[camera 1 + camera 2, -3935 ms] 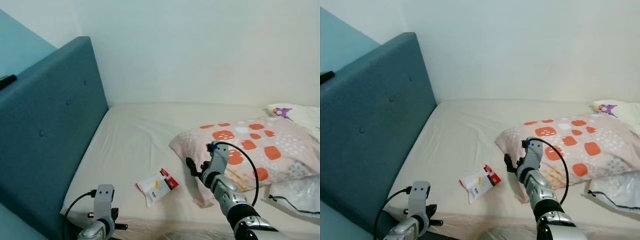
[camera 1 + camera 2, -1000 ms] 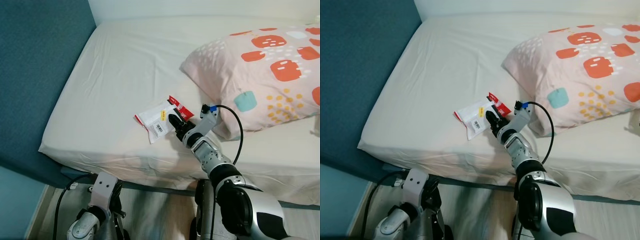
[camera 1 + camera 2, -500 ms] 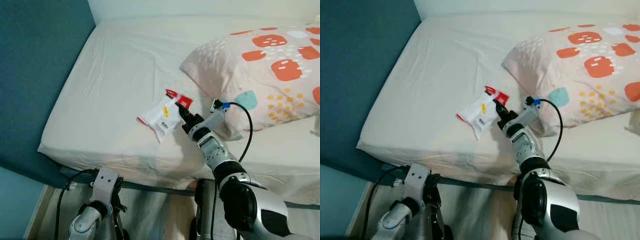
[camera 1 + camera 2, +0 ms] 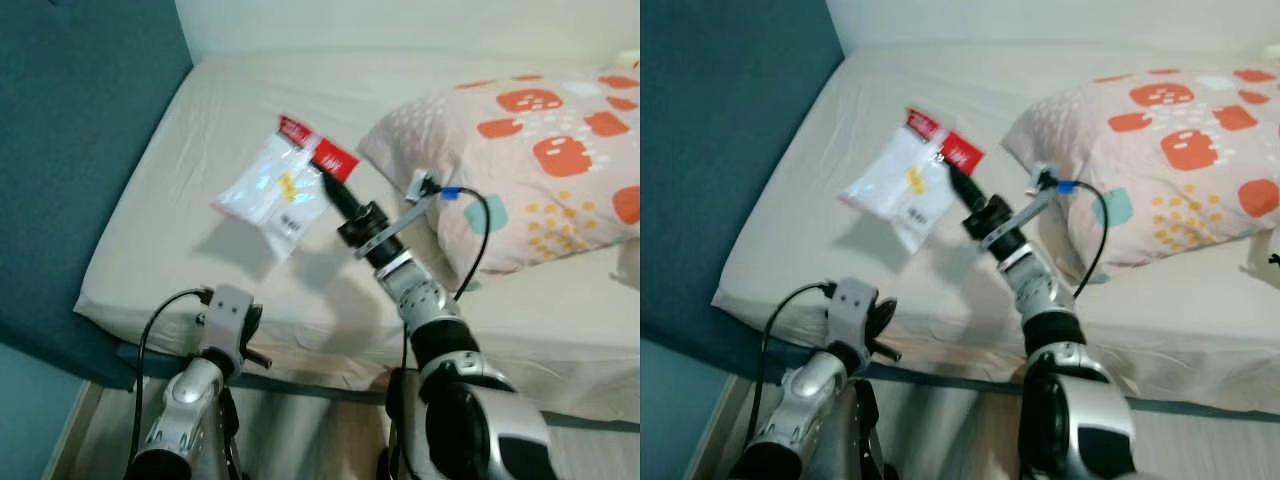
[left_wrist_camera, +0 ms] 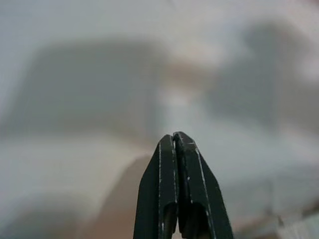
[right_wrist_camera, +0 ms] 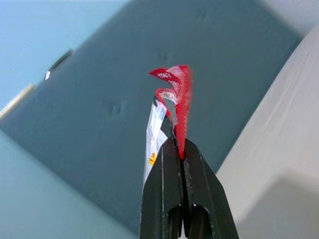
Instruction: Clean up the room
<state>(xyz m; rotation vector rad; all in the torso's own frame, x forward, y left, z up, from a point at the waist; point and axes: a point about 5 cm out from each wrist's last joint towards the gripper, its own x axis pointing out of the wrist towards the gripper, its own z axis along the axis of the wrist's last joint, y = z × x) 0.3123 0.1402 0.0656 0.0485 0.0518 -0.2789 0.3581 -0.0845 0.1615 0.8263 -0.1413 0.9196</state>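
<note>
One packet (image 4: pixel 280 180) — we pinch its red end in our right gripper (image 4: pixel 325 185); it hangs leftward above the bed (image 4: pixel 230 110), probably clear.

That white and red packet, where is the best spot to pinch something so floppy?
By its red sealed end, as the right pincer grips it now. That strip is flat and stiff, so two thin fingers can clamp it from the side, and the soft white body of the packet hangs free above the bed.

We saw a patterned pillow (image 4: pixel 530 170) on the cream bed (image 4: pixel 200 150), and a teal headboard (image 4: pixel 70 140).
</note>
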